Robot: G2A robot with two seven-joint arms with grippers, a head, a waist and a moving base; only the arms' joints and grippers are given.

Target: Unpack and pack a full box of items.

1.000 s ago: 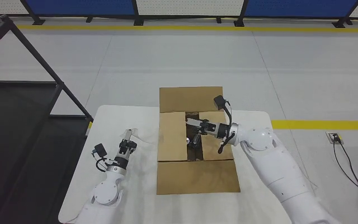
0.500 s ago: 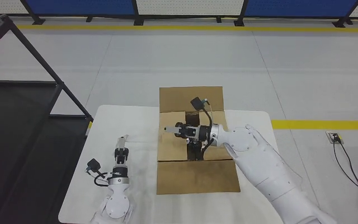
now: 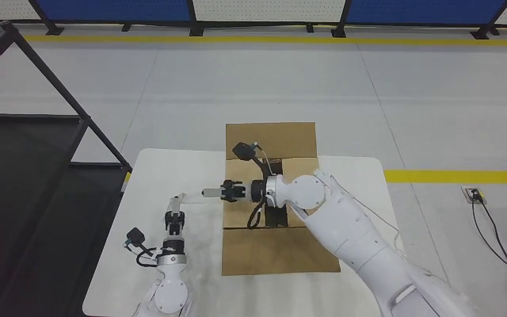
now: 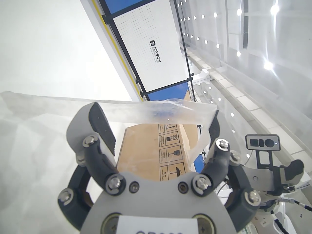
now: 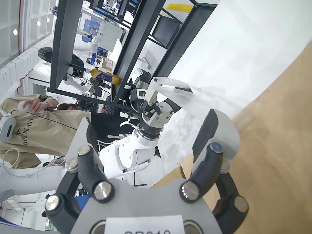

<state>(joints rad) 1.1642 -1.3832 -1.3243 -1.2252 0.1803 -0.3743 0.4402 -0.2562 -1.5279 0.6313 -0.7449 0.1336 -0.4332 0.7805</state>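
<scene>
The cardboard box [image 3: 273,246] stands mid-table with its flaps folded out, and its side [image 4: 156,152] faces my left gripper. My left gripper [image 3: 173,206] is held above the table left of the box, open [image 4: 156,118]. A clear plastic film [image 4: 158,113] lies stretched across its fingertips and trails down one finger. My right gripper [image 3: 211,192] is stretched out past the box's left flap [image 5: 268,135], open with nothing between its fingers [image 5: 146,132]. It faces the left gripper [image 5: 165,98] and the film [image 5: 185,91] a short way off.
The white table [image 3: 158,246] has bare room left of the box. A black metal frame [image 3: 79,135] stands off the table's left side. The box's inside is mostly hidden by my right arm [image 3: 317,194].
My right gripper has swept left from over the box opening to beyond the left flap. My left arm has drawn back toward the near edge and its gripper now points straight away.
</scene>
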